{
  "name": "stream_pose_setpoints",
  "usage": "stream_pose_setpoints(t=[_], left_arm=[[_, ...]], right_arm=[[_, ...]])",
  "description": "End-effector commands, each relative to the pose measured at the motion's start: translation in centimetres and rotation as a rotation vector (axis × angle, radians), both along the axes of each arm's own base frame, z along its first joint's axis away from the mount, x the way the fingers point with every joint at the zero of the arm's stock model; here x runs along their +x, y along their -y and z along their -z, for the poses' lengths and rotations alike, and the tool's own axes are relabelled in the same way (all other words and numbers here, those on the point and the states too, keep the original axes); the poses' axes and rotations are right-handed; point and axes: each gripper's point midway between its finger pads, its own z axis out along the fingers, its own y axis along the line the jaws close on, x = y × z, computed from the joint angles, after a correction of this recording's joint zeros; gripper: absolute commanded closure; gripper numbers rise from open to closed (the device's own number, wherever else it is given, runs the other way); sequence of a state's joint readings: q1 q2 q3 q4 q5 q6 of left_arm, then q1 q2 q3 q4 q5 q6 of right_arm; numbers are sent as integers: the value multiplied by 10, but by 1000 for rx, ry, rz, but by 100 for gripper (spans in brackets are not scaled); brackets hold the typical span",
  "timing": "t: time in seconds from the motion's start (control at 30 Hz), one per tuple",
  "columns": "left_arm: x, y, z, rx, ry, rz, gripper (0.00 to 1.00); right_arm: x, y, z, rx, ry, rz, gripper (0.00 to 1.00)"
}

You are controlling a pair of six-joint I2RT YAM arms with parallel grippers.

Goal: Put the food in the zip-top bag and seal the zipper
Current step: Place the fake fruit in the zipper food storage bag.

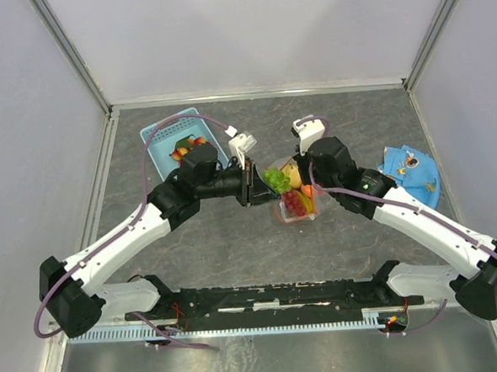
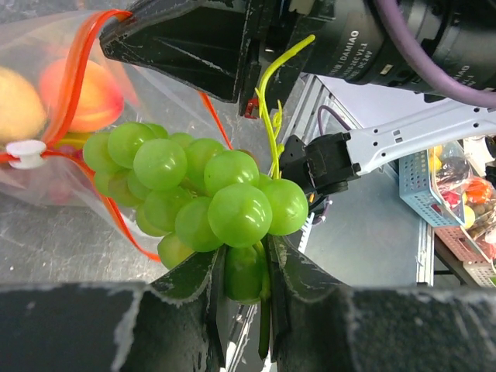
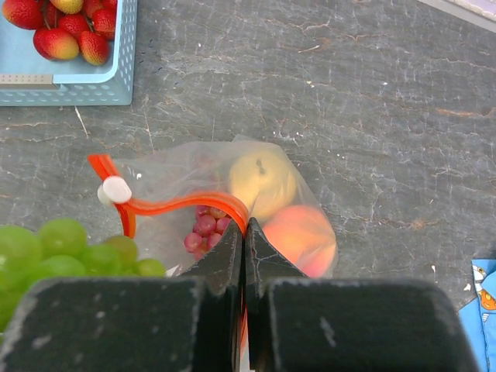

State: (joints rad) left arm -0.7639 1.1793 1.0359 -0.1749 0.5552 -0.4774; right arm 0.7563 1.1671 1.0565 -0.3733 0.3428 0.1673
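The zip-top bag [image 1: 297, 207] is being held up near the middle of the grey worktop [image 1: 227, 255], between the two arms, and its mouth is being presented open toward the left arm [image 1: 174, 203]. The right jaws are being pressed together on the zipper [image 3: 178, 205], the red-orange strip being pinched between them where it crosses the bag's rim. A white slider [image 3: 116, 189] is being carried at the strip's far end. Through the clear plastic, a round yellow fruit [image 3: 262, 182], an orange peach [image 3: 301, 239] and a small cluster of dark red berries [image 3: 204, 228] are being shown lying together. The green grapes [image 2: 209, 194] are being gripped by the left jaws, which are being closed on a lower grape and the stem of the bunch. The bunch is being held right at the bag's mouth, and whether it is touching the strip cannot be told. Red strawberries [image 3: 74, 35] and other fruit are being contained in a light blue basket [image 1: 163, 139] at the far left of the worktop. A blue cloth-like object [image 1: 412, 176] is being seen flat beside the right arm [image 1: 419, 218].
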Motion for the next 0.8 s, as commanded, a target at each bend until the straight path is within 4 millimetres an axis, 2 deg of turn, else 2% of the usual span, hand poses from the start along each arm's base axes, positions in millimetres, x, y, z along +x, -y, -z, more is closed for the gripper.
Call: stream_pose_setpoints(t=[0.0,0.17,0.43,0.77], left_arm=[[1,17,-17,-81,95,49,94],[0,27,-6,-64,83,73,94],[-1,31,19,-16,44,77,94],[2,51,61,69,-22,82,95]], right_arm=[[1,0,-40,85,93,-7,98],[0,0,-40,79,94,-13,98],[-1,-2,-41,92,103,-22,98],[-3,-13,-41,116,92,-75,98]])
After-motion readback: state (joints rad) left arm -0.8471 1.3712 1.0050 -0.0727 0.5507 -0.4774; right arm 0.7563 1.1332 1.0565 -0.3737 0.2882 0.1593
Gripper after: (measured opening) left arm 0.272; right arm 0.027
